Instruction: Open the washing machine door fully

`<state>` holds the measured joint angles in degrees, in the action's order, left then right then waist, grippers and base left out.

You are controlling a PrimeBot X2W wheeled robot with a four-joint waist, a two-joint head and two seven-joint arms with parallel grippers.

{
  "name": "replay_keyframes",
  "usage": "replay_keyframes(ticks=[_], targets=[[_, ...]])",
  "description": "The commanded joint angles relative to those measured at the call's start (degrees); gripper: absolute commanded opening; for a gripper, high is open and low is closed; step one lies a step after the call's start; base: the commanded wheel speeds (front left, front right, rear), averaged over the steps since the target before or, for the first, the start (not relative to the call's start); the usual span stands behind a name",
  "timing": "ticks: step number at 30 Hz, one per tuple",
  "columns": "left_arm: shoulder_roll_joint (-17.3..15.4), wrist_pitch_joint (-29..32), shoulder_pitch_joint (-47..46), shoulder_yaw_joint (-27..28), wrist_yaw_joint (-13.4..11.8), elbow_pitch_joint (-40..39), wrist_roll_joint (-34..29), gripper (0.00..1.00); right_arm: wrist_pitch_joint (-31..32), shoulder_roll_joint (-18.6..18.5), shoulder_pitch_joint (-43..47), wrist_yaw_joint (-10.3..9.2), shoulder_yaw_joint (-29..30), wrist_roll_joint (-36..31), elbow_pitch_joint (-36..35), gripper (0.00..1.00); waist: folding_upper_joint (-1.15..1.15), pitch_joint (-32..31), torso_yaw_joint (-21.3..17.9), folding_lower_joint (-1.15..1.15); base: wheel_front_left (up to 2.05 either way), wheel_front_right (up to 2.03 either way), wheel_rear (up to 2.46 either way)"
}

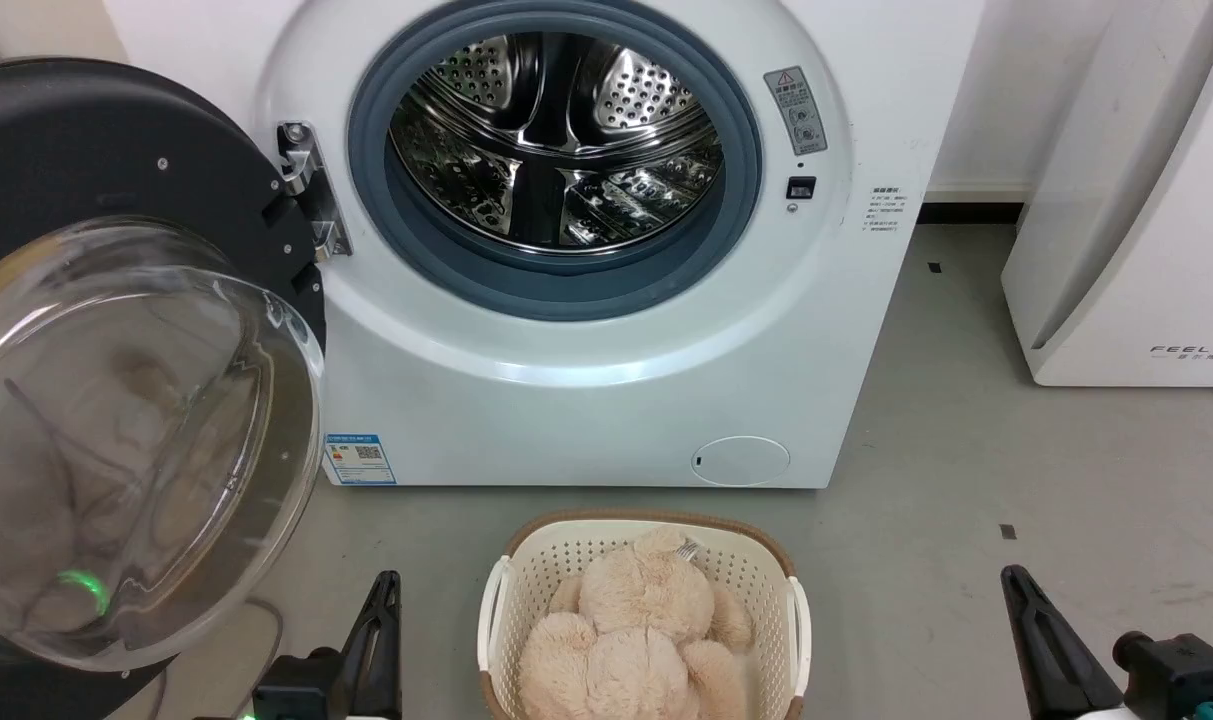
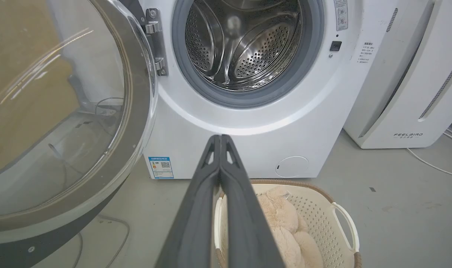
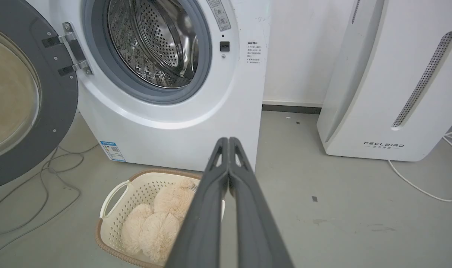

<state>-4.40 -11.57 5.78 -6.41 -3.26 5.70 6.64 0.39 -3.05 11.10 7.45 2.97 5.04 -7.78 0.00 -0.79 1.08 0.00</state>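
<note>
Far left: washing machine door (image 1: 136,400) hangs swung out on its hinge (image 1: 311,190), glass bowl bulging toward the room, black ring round it. Looks wide open, maybe a bit of travel left, can't be sure. Next over, the washing machine (image 1: 566,400) w/ steel drum (image 1: 556,140) fully exposed and empty as far as I can see. Below, left gripper (image 1: 391,580) sits low near the door's bottom rim, not touching it, fingers pressed together on nothing. Middle: basket (image 1: 798,620) w/ plush toy (image 1: 646,620) inside, on the floor just in front of the machine. Right gripper (image 1: 1013,575) well apart to the right, also pinched closed, empty. Far right: white FEELBIRD appliance (image 1: 1116,250).

Risks, as I judge them:
- Door may drift back toward the opening if the hinge isn't at its stop; nothing holds it.
- Left arm is close to the door rim, so a careless lift or swing could knock the glass.
- Closed fingers can push the door but not hook it; a push could slip on glossy, curved glass.
- Basket lies between the arms; any fwd move of the base could shove it.
- Cables (image 3: 43,175) on the floor under the door could snag wheels.

Views: rt wrist view lays out those cables plainly and shows the ring's flat inner face; head view gives just a hint of one loop. Both wrist views show the finger pairs meeting at the tips; head view shows each from the side. Wrist views read the FEELBIRD name whole; head view cuts it at the edge.
</note>
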Motion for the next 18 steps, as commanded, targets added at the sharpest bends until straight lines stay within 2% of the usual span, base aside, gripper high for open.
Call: replay_keyframes(ticks=[1, 18], targets=[[0.11, 0.36, -0.8, 0.3, 0.36, -0.29, -0.55, 0.0, -0.06, 0.02, -1.14, 0.0, -0.15, -0.38, 0.26, 0.0, 0.0, 0.01, -0.01, 0.0, 0.0, 0.0, 0.0], [0.33, 2.13, -1.59, 1.26, 0.82, -1.14, -1.51, 0.0, -0.12, 0.05, -2.71, 0.01, -0.6, -1.11, 1.45, 0.0, 0.0, 0.13, -0.18, 0.0, 0.0, 0.0, 0.0]])
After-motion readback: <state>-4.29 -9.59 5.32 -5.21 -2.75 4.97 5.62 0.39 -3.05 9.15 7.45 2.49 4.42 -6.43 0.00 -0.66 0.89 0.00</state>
